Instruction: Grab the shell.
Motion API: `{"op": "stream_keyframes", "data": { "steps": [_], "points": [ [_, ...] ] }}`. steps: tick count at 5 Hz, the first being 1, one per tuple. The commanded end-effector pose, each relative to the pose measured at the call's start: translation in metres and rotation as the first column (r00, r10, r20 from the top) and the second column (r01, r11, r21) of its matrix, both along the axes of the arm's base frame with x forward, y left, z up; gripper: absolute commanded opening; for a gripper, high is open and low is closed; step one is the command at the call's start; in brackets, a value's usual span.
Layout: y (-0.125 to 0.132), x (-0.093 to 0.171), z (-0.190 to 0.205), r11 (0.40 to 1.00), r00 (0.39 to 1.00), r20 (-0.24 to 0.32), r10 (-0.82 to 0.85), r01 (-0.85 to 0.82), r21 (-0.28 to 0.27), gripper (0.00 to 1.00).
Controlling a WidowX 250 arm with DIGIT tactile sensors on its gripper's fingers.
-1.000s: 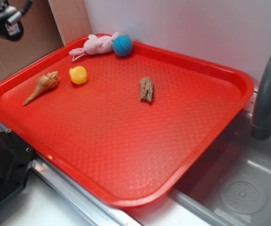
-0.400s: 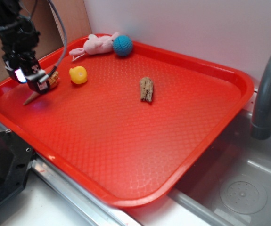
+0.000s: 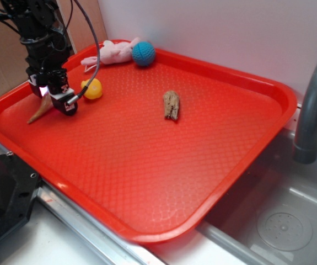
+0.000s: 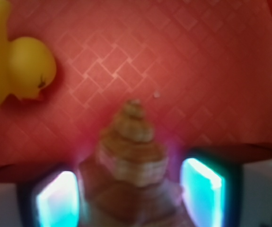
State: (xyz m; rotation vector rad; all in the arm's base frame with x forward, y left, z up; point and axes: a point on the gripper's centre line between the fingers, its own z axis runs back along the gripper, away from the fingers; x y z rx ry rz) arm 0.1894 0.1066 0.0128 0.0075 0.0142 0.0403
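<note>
The shell (image 4: pixel 132 156) lay on the red tray (image 3: pixel 147 165), near its left rim. In the wrist view it was a tan-and-cream spiral, its banded, knobby whorls stepping up to a small rounded tip, though the close range left it blurred. In the exterior view only its thin pointed end (image 3: pixel 38 112) showed, sticking out to the left below the arm.

The gripper (image 4: pixel 132 198) stood low over the shell with its jaws apart, one glowing pad (image 4: pixel 56 203) on each side of the wide end. Narrow gaps seemed to remain between pads and shell, but the blur made contact impossible to judge. From outside, the gripper (image 3: pixel 64 102) reached down almost to the tray surface.

A yellow duck (image 3: pixel 92 88) sat just beside the gripper, to its right in the exterior view; the wrist view showed its head and orange beak (image 4: pixel 29 71) at upper left, apart from the shell. A pink plush (image 3: pixel 114 52) and a blue ball (image 3: pixel 143 53) touched each other at the tray's back edge. A brown wood chunk (image 3: pixel 171 105) lay near the middle, well apart from the shell. A grey faucet (image 3: pixel 312 105) rose at the right, over a sink (image 3: pixel 279 221).
</note>
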Motion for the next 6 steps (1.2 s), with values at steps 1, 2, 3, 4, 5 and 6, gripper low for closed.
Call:
{"op": "stream_keyframes", "data": {
  "steps": [1, 2, 3, 4, 5, 6],
  "points": [
    [-0.010, -0.006, 0.017, 0.999, 1.000, 0.004, -0.023, 0.023, -0.024, 0.00],
    [-0.047, -0.007, 0.067, 0.996, 0.989, 0.122, -0.081, 0.086, -0.039, 0.00],
    [-0.090, 0.017, 0.118, 0.991, 0.987, 0.135, -0.088, 0.101, -0.092, 0.00],
    [-0.123, 0.038, 0.165, 0.996, 0.993, 0.090, -0.070, 0.074, -0.047, 0.00],
    [-0.150, 0.044, 0.212, 0.992, 0.994, 0.049, -0.097, 0.101, -0.075, 0.00],
    [-0.153, 0.039, 0.212, 0.992, 0.996, 0.028, -0.090, 0.092, -0.085, 0.00]
  ]
}}
